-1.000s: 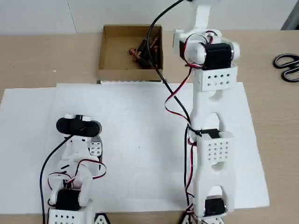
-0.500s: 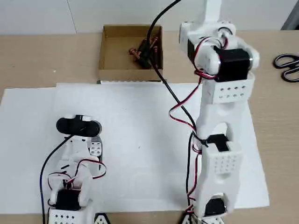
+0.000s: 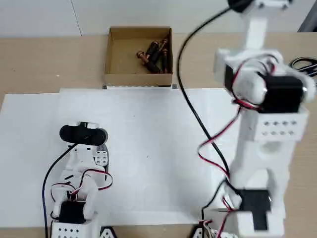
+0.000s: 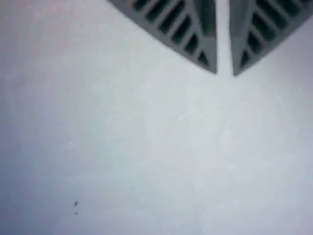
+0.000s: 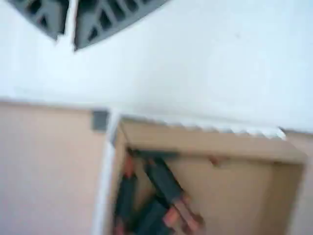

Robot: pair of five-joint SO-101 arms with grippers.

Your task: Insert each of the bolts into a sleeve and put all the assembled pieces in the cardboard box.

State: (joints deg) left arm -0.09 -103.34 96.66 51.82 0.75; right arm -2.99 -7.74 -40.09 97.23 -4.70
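The cardboard box stands at the far edge of the table. Several dark sleeves with copper bolts lie piled in its right half. The right wrist view looks down on the box and the same pieces from above the white paper. My right gripper is shut and holds nothing. The right arm stands tall at the right. The left arm is folded low at the near left. My left gripper is shut and empty just over the paper.
A large white paper sheet covers the middle of the wooden table. Scissors lie at the far right edge, partly behind the right arm. A black cable hangs from the right arm over the paper.
The right arm has drawn back from the box, swinging right and toward the camera, so the pieces in the box are uncovered. The left arm has not moved.
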